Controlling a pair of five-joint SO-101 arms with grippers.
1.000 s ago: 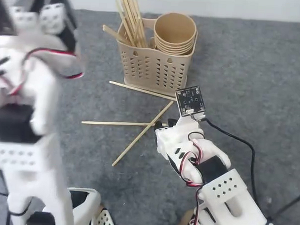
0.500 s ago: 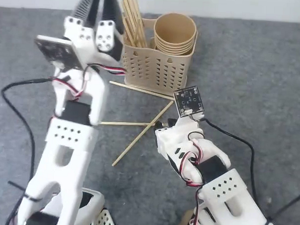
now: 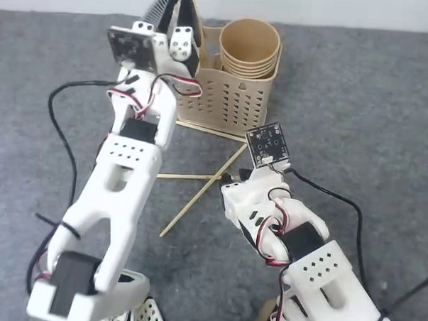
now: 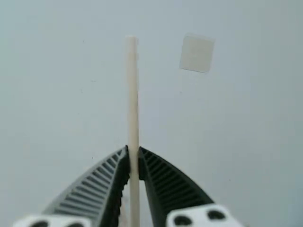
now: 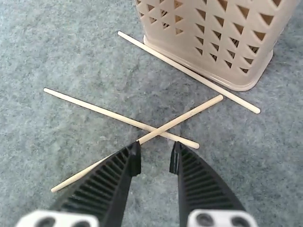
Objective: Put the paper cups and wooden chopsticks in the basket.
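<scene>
Left gripper (image 4: 133,163) is pinching one upright chopstick (image 4: 132,94), hovering above the basket's (image 3: 227,104) left side. Paper cups (image 3: 250,45) are sitting stacked in its right side. Right gripper (image 5: 155,158) is hanging part open, gripping nothing, over two crossed chopsticks (image 5: 142,124) on the carpet (image 3: 358,103). A third chopstick (image 5: 189,72) is lying just beside the basket's foot.

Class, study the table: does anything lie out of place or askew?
Yes. Three chopsticks lie loose on the carpet by the basket: two crossed, one along its base. They belong inside, with the paper cups.
</scene>
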